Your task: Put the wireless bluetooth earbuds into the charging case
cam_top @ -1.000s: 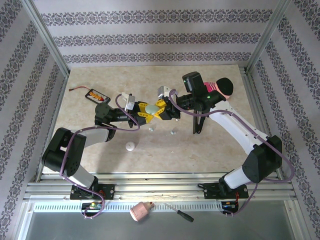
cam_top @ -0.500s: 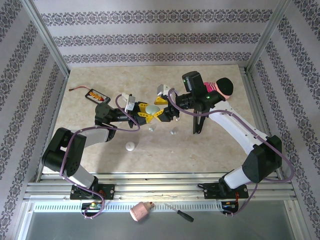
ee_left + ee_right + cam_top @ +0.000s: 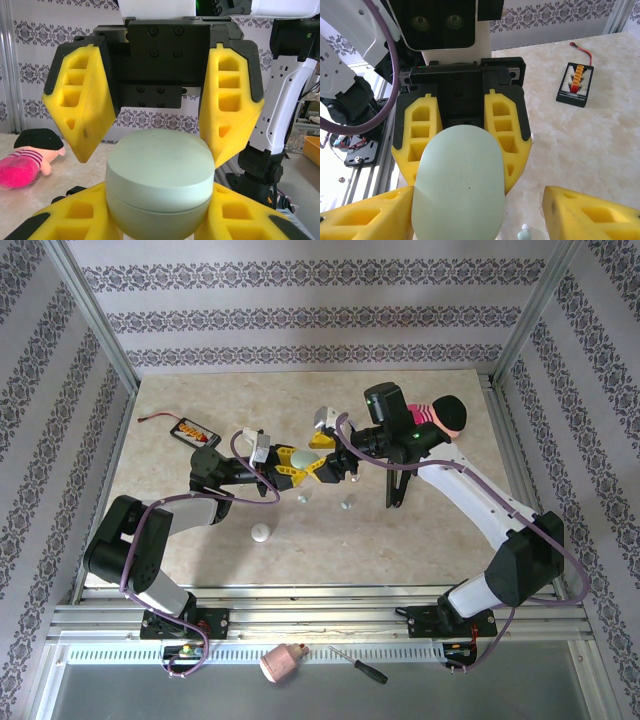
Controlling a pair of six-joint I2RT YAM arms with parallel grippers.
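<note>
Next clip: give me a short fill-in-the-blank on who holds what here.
Of the left gripper and right gripper, the ___ one holds the mint-green charging case. The case's lid is ___. The other gripper's jaws stand ___. The hair of the pink doll is ___.
Missing: left; closed; open; black.

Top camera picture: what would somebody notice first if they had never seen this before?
Probably the two arms nose to nose in the middle of the table. The left gripper pinches a pale green charging case, and the right gripper faces it with its jaws apart. After that, the pink doll with black hair, lying at the table's far right side.
</note>
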